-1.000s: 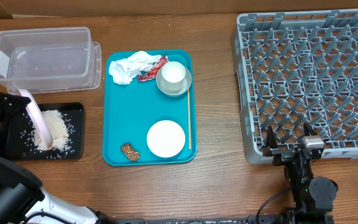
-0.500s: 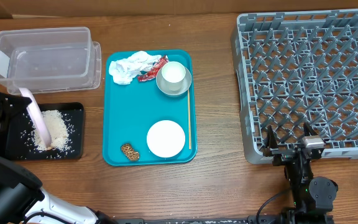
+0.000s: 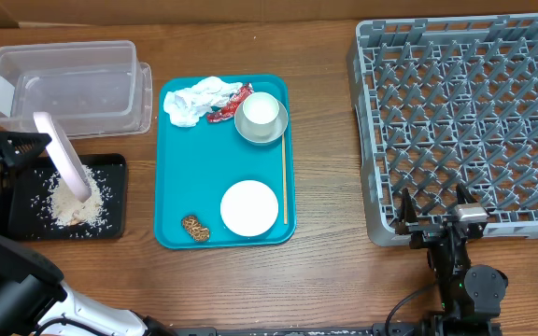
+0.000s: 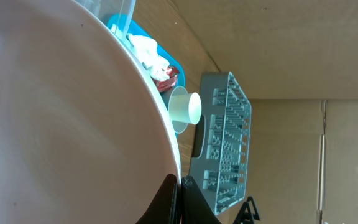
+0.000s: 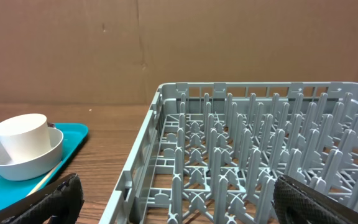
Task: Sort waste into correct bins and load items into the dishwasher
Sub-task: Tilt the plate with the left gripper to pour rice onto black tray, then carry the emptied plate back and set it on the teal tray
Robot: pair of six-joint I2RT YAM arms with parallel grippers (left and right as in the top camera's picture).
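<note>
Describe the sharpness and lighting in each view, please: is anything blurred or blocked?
Overhead: evenly lit and sharp. Left wrist: the round pale pink plate fills most of the frame, close and soft. Right wrist: grey plastic dish rack sharp, dark pincer fingers blurred at the bottom corners.

Overhead cam is looking straight down from high up, taking in the whole bench [image 3: 325,280], w/ the tray [image 3: 194,168] left of centre and the rack [image 3: 456,112] right of the tray. Left wrist cam is sitting v. close to the plate [image 4: 61,124], left of the tray. The plate is filling most of its frame, and it's facing past the plate's rim twd the tray, pic turned sideways. Right wrist cam is sitting a little above the rack's top, right of the tray, facing across the rack. All 3 are sharing the tray's cup [image 3: 260,109] end and the rack.
</note>
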